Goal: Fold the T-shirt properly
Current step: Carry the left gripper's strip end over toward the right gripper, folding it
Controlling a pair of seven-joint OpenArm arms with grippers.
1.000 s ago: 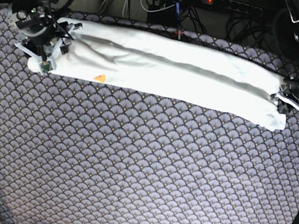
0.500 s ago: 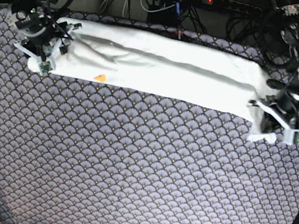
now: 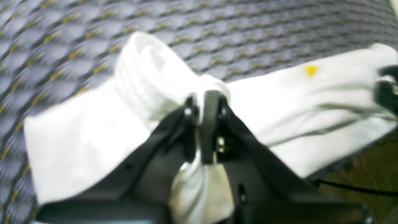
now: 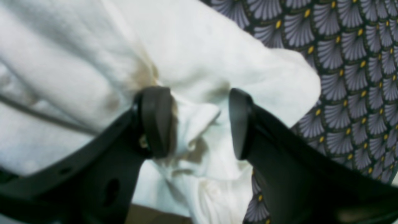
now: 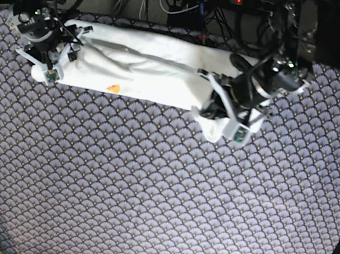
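T-shirt, white soft cotton folded into a long narrow band, lying across the far side of the fan-patterned purple-grey tabletop. Left hand pinched shut on a bunched end, lifted over the band, seemingly to fold it across. Right hand spread wide over the other end, crumpled cloth between the pads, apparently pinning it.

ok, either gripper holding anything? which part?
Left gripper is shut on the T-shirt, pinching its bunched end. Right gripper is open around the other end.
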